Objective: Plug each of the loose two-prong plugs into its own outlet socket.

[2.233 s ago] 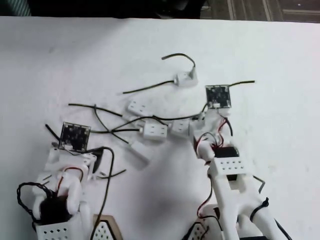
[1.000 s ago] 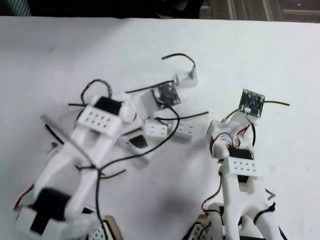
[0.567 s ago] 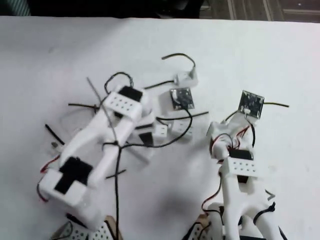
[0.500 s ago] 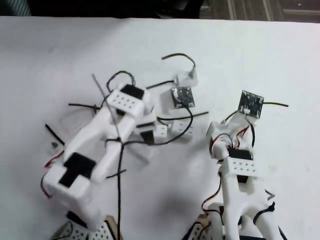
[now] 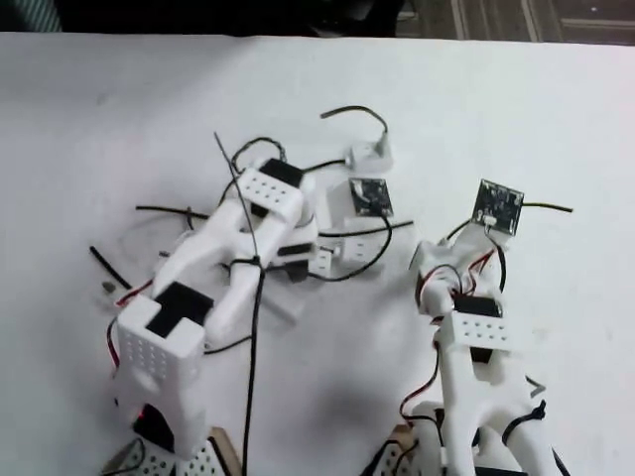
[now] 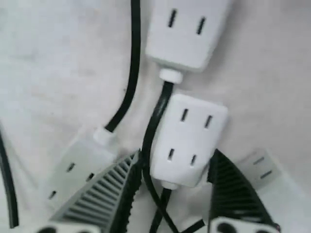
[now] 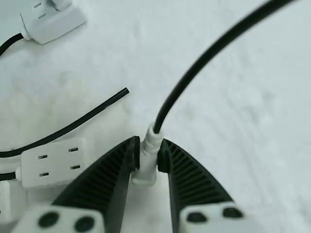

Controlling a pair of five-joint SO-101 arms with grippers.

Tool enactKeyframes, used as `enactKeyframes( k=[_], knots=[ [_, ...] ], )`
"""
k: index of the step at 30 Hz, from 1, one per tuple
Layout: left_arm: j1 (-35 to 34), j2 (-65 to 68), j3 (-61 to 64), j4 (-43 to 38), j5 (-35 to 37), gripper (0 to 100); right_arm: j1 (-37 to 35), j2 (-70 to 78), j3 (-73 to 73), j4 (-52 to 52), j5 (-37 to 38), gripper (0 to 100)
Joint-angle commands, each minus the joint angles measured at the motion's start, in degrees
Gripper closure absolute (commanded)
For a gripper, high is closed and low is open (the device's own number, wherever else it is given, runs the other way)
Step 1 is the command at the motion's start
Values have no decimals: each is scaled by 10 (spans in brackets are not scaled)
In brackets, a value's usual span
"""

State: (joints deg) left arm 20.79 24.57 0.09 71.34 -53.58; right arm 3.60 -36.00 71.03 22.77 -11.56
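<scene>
My left gripper (image 6: 175, 156) is open, its dark fingers (image 6: 112, 189) standing on either side of a white outlet block (image 6: 187, 141) with two socket pairs. More white outlet blocks lie around it: one beyond (image 6: 187, 31), one to each side (image 6: 77, 165) (image 6: 265, 167). In the high view the left arm (image 5: 233, 248) stretches out over that cluster (image 5: 355, 250). My right gripper (image 7: 148, 143) is shut on a white two-prong plug (image 7: 148, 162) with a black cord (image 7: 209, 63). An outlet block (image 7: 51, 162) lies close beside it.
Another white plug (image 5: 365, 155) with a curled black cord sits in an outlet block farther back on the white table (image 5: 516, 99). Loose black cords (image 5: 164, 210) trail across the left side. The right arm (image 5: 471, 337) stands at the right, its held cord (image 5: 556, 207) running outward.
The left arm swung from the near left corner out over the outlet cluster in the middle. The right arm first drew back to the right with its plug, then stayed put.
</scene>
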Motion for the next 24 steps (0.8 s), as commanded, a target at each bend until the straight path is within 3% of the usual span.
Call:
enactKeyframes(
  k=[1, 15, 18, 24],
  knots=[
    [16, -4, -17, 42, 61, 847, 7, -7, -3, 5, -4, 981],
    [105, -97, 15, 66, 429, 849, 10, -7, -4, 21, -4, 981],
    [109, -112, 32, 67, 459, 833, 11, -7, -4, 21, -3, 981],
    [107, -146, 76, 66, 462, 674, 12, -7, -7, 21, 28, 981]
  ],
)
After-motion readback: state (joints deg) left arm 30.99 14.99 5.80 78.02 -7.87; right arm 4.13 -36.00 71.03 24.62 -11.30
